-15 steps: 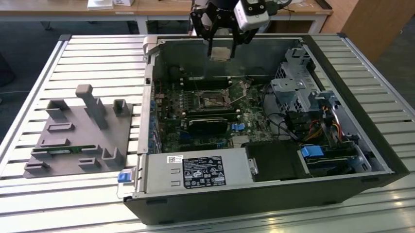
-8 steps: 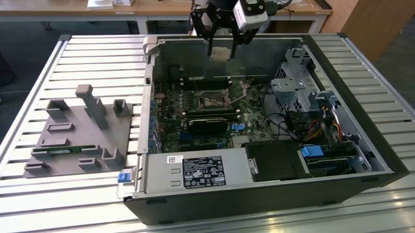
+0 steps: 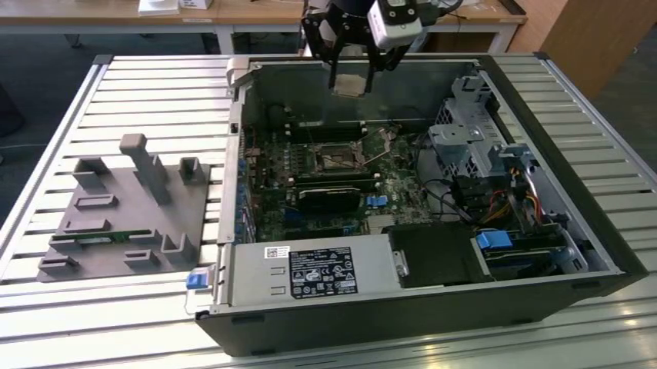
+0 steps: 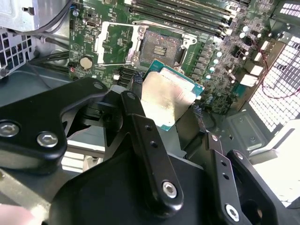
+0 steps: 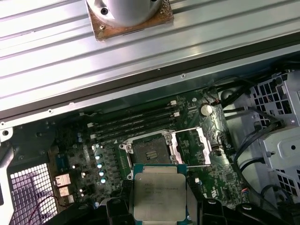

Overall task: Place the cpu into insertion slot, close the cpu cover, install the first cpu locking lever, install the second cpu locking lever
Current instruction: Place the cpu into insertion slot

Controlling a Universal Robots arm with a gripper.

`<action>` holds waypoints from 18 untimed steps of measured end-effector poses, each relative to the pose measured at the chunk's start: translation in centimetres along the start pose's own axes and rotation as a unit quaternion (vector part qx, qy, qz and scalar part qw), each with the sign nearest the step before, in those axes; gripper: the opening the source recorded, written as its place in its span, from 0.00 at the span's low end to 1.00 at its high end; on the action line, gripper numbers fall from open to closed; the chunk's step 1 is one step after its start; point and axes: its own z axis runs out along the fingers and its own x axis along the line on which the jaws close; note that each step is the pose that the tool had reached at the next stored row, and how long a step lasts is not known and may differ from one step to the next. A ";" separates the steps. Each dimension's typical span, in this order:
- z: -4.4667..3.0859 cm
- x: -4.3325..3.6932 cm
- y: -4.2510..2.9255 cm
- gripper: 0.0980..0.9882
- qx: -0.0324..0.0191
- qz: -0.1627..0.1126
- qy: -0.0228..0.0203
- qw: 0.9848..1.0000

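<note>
The case lay open on top, and the gripper, clamped on the cpu, hung over it with free air down to the board. The insertion slot sat uncovered, since the cpu cover was swung open to one side. Long memory slots ran close along one edge of the slot. A black block sat low just beside the opposite edge. At the exterior view's right, the drive cage and loose cables crowded that side. On the bench, a grey fixture stood outside the case.
</note>
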 end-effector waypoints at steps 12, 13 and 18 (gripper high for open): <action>0.02 0.09 -0.03 0.49 0.000 0.029 -0.003 1.000; 0.02 0.09 -0.03 0.49 -0.001 0.033 -0.003 0.999; 0.09 0.10 -0.04 0.49 -0.001 0.063 -0.006 0.998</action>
